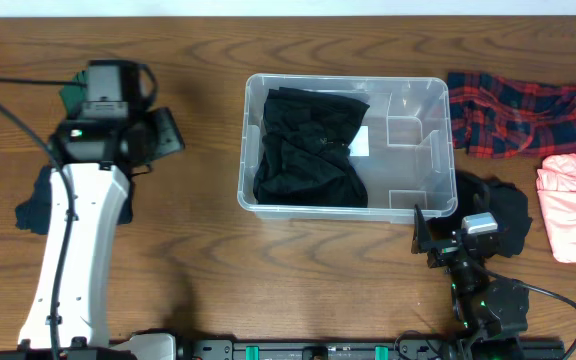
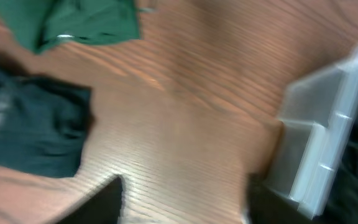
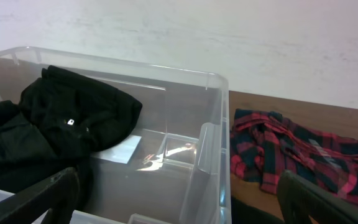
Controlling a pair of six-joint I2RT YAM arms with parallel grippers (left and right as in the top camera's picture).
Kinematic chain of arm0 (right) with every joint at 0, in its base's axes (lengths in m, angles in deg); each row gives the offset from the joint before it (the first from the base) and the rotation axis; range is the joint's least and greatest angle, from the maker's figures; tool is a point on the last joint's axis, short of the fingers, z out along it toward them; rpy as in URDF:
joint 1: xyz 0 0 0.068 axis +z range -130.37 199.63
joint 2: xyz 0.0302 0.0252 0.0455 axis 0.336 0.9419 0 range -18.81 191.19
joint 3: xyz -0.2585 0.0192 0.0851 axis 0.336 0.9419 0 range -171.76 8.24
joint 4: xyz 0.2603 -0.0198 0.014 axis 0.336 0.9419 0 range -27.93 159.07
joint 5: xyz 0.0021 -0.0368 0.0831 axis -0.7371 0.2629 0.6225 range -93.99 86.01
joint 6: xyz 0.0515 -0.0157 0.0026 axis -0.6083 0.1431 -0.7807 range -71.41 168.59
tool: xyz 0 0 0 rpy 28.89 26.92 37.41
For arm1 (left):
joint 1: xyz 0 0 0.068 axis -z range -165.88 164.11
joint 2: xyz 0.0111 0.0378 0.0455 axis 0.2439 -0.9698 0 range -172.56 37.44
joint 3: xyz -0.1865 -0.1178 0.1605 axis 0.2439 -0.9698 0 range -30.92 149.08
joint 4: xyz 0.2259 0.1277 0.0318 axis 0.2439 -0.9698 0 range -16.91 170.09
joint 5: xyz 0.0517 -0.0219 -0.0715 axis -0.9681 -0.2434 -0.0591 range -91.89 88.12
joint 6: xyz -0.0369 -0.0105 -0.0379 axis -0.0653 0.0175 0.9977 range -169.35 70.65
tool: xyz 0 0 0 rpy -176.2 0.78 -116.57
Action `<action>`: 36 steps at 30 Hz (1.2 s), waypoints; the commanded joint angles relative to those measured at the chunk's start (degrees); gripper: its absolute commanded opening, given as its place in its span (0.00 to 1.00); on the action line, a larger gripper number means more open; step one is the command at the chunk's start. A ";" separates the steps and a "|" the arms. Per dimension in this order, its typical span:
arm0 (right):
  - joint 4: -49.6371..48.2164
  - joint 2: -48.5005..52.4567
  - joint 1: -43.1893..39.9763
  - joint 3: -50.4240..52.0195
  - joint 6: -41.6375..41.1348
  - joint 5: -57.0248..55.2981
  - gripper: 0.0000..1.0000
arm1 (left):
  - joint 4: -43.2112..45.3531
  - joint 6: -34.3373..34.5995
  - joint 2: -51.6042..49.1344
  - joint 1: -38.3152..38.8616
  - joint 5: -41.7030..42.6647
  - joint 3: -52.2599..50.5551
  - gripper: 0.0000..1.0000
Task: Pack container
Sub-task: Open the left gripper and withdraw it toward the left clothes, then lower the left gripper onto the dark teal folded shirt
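Observation:
The clear plastic container (image 1: 244,150) stands mid-table with a black garment (image 1: 308,150) filling its left part and a white label (image 1: 360,142) on its base. My left gripper (image 1: 168,135) is open and empty, left of the container and above bare wood. In the blurred left wrist view its fingers (image 2: 182,205) straddle bare table, with the container wall (image 2: 328,124) at the right. My right gripper (image 1: 433,238) is open and empty at the container's front right corner. The right wrist view shows its fingers (image 3: 179,205) low, facing the container rim (image 3: 216,81) and the black garment (image 3: 67,124).
A red and navy plaid shirt (image 1: 518,110) and a pink garment (image 1: 573,205) lie at the right, and a black garment (image 1: 508,210) lies beside the right gripper. A green cloth (image 2: 73,22) and a dark teal garment (image 2: 30,124) lie at the left.

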 commanded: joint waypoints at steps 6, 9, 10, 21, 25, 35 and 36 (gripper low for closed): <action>0.22 -0.26 -0.52 0.09 0.70 0.42 0.99 | -0.24 2.69 0.52 -9.77 -0.70 -0.94 0.93; 0.22 -0.26 -0.52 0.09 0.70 0.42 0.99 | -0.33 8.11 0.17 -13.38 -1.90 -1.55 0.95; 0.22 -0.26 -0.52 0.09 0.70 0.42 0.99 | -0.39 11.15 0.00 -14.56 -3.30 -1.79 0.98; 0.22 -0.26 -0.52 0.09 0.70 0.42 0.99 | -0.26 42.40 -4.00 -18.34 -17.07 -6.36 1.00; 0.22 -0.26 -0.52 0.09 0.70 0.42 0.99 | 2.01 48.50 -7.37 -18.34 -17.20 -8.09 0.98; 0.22 -0.26 -0.52 0.09 0.70 0.42 0.99 | 10.93 51.63 -18.78 -18.34 -16.70 -9.42 0.98; 0.22 -0.26 -0.52 0.09 0.70 0.42 0.99 | 11.17 51.63 -19.89 -18.34 -16.70 -9.42 0.98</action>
